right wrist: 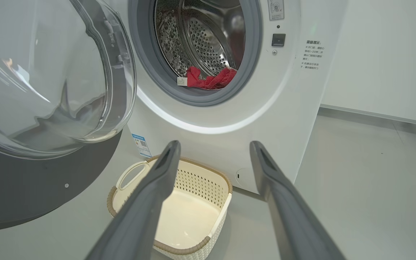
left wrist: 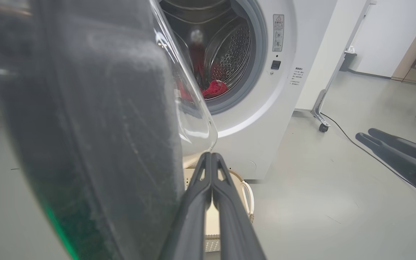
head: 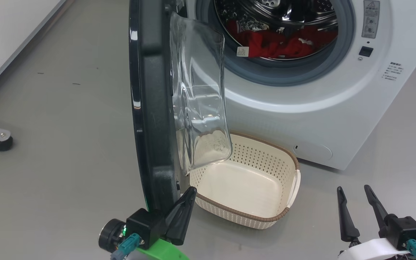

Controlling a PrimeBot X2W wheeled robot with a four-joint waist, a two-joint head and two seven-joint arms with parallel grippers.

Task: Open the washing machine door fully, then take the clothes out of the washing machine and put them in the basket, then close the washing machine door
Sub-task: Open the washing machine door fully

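Black-rimmed, the washing machine door stands edge-on mid-frame, so I should nudge its low inner side slowly left with my left gripper pressed together, right gripper spread at lower right.

The right gripper's two long dark fingers stand wide apart, framing the small cream perforated plastic basket on the grey floor, just beside the big white front-loading washing machine. Red fabric clothes lie in its steel drum; its round glass-bowled door hangs open.

head: high, down | wrists: low, forward | shared: washing machine
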